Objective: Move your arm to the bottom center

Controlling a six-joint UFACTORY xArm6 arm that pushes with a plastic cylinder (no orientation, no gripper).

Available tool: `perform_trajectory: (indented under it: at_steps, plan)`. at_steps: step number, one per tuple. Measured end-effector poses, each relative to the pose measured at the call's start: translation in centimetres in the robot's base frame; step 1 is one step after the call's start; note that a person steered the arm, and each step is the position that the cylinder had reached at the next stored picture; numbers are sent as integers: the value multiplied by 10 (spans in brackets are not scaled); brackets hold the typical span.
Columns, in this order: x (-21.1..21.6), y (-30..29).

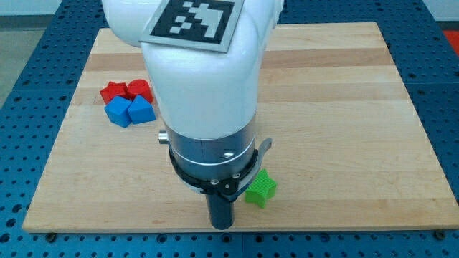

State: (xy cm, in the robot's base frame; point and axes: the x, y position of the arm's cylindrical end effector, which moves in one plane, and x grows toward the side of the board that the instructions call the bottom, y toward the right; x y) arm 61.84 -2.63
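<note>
Red blocks [127, 91], blue blocks [130, 111], green star block [260, 188] on wooden board [344, 107]

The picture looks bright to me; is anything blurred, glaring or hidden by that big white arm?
Camera view: even, bright light, soft shadows only; a mild sheen on the white arm; the green block and the red blocks and blue blocks look sharp; the arm hides the middle of the wooden board; my tip shows, left of and just below green.

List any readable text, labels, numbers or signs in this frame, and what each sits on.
No words, brand names or numbers can be read anywhere.
Only sign: a black-and-white fiducial marker on top of the white arm, cut off by the view's top; a pattern, not text.
The red blocks, blue blocks, green block and wooden board carry no markings.
</note>
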Motion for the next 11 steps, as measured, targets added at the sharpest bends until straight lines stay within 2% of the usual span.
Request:
perform_trajectory:
  at_steps: [2,3,5,7,8,9,10,11]
  plan:
    - [0,20]
    - [1,62]
    - [-4,81]
    - [-129,72]
    - [-153,73]
    - [-104,122]
    - [-6,139]
    - [0,134]
